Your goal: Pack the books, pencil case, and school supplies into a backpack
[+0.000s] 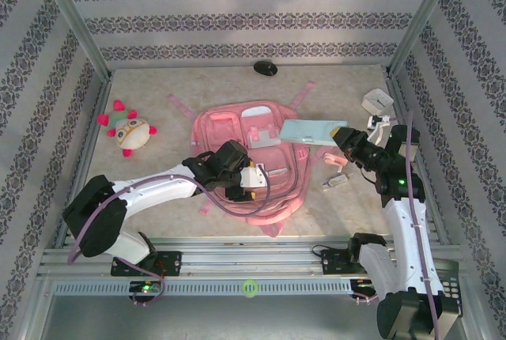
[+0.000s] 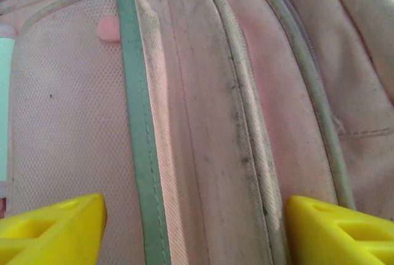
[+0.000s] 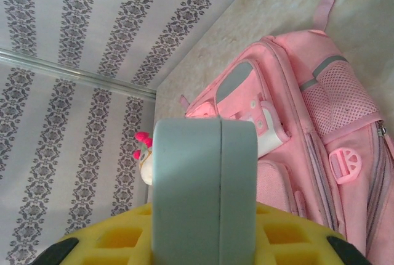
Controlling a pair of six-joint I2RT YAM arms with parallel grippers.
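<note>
The step in hand is judged to be the stowing of the pencil case. It is clamped at one end between the pads of the right gripper and is held off the table, over the right-hand side of the backpack and towards the table's right edge. The backpack lies flat at the middle of the table, with its straps towards the far edge and its carry loop towards the near edge. The left gripper is positioned low over the near half of the backpack with its jaws spread wide. Only the pink mesh and a grey trim strip are seen between its fingers, and nothing is gripped. Whether a compartment is unzipped cannot be told. The small pink block and the silver-white item lie on the table just right of the backpack and are not yet packed. For the next move, an opening must be found and held apart by the left gripper. The pencil case must then be turned end-on and fed in by the right gripper without snagging on the fabric.
</note>
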